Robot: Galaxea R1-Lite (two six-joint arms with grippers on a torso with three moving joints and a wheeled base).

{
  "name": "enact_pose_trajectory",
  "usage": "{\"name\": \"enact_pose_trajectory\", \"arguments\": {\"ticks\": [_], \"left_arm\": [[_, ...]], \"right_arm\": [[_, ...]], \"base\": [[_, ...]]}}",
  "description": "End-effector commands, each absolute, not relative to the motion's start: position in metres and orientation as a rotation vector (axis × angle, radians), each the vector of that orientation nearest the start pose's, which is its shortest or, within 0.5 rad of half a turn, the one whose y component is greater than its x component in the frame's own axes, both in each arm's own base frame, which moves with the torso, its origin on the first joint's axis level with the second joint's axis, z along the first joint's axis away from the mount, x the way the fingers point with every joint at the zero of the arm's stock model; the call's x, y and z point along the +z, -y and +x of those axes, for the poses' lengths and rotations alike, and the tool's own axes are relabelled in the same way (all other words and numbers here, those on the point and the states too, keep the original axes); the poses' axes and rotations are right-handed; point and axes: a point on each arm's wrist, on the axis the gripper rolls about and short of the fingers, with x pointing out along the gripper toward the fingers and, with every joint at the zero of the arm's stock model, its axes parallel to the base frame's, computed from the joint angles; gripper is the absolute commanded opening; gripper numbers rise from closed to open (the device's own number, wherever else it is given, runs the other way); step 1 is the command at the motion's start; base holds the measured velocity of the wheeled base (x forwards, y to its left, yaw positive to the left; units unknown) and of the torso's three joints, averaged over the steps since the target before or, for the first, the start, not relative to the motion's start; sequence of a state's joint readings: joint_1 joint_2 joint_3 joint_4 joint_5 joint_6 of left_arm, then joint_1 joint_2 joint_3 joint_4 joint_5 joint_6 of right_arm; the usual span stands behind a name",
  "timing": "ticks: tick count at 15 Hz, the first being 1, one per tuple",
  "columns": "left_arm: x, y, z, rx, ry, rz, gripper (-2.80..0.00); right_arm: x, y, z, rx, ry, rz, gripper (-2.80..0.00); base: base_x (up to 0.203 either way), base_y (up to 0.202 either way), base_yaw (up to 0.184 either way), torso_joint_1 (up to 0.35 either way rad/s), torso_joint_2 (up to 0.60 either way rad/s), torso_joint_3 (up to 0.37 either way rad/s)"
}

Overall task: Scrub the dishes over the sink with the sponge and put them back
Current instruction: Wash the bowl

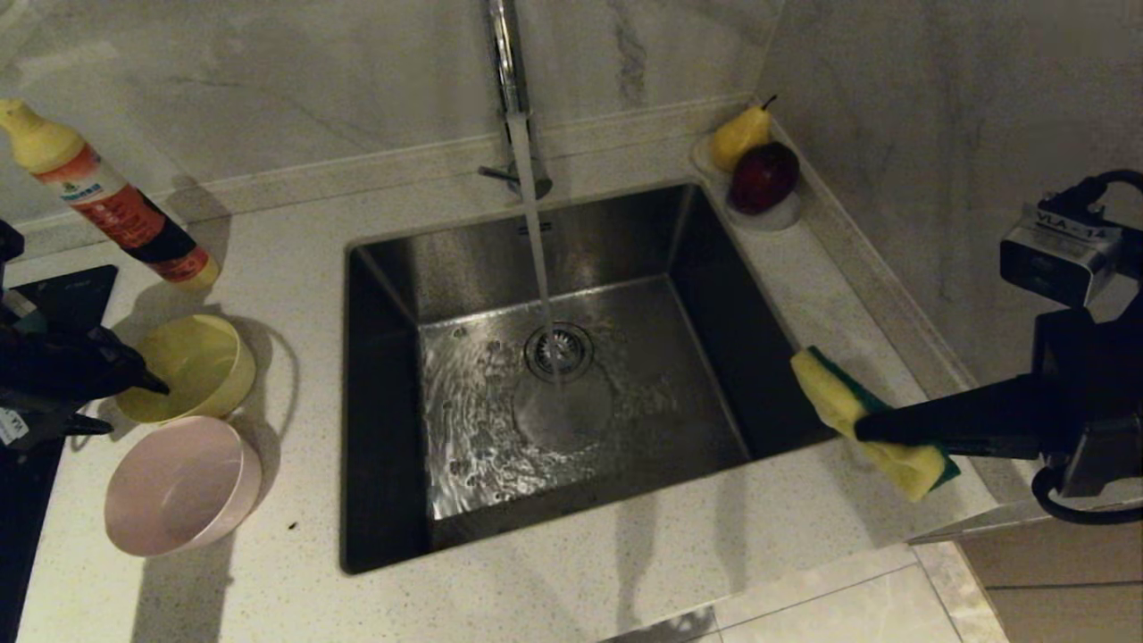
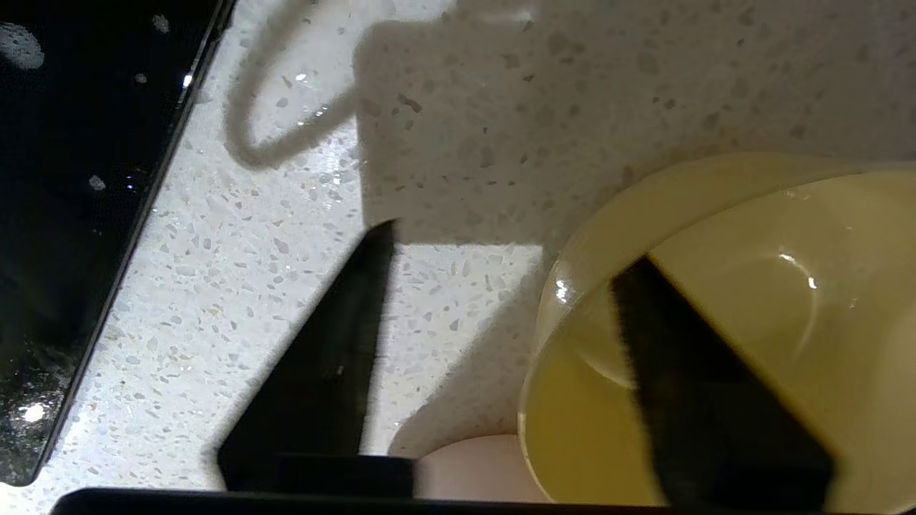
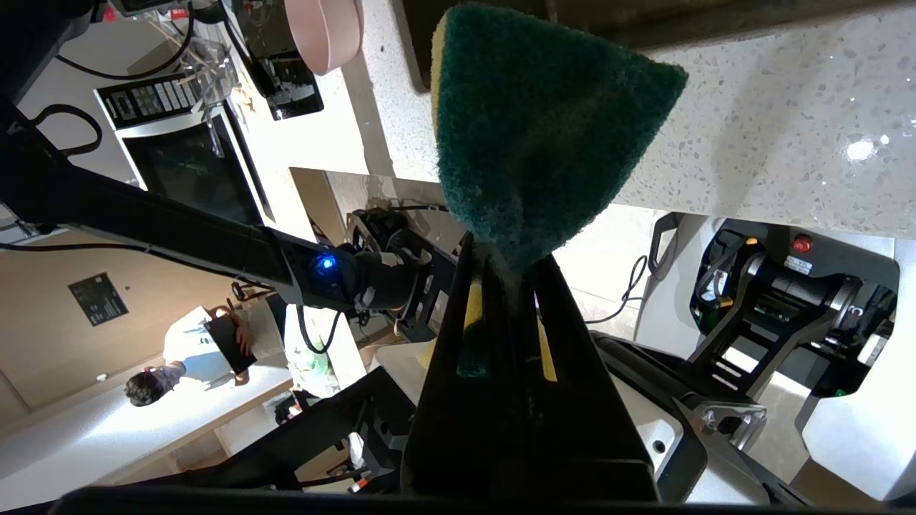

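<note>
Two bowls sit left of the sink (image 1: 571, 375): my left gripper (image 2: 501, 286) straddles the yellow bowl's (image 1: 189, 366) rim, fingers apart, while my right gripper (image 1: 862, 429) pinches the sponge (image 1: 871, 420).

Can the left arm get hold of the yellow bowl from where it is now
Probably yes: the left gripper straddles the yellow bowl's rim, one finger inside, nothing between.

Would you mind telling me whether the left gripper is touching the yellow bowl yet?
Cannot tell. In the left wrist view one finger of the left gripper lies inside the yellow bowl, the other outside its wall, but no view plainly shows contact or gap.
</note>
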State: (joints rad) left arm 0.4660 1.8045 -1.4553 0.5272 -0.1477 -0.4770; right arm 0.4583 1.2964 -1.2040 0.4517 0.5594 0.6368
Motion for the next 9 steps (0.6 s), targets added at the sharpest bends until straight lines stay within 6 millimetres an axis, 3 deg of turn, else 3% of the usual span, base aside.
{"name": "enact_pose_trajectory", "arguments": {"ticks": [1,9], "left_arm": [[0.223,-0.144,0.293,0.501,-0.764,-0.717,-2.80],[0.246,-0.164,0.282,0.581,-0.695,-0.720,-2.80]], "right_arm": [[0.297,-0.091,0.158,0.780,-0.864,0.598,-2.80],[0.301,-0.090,0.154,0.790,-0.848,0.599,-2.80]], "base": [[0.000,0.000,0.000,0.000,0.00,0.000],[0.000,0.000,0.000,0.000,0.00,0.000]]}}
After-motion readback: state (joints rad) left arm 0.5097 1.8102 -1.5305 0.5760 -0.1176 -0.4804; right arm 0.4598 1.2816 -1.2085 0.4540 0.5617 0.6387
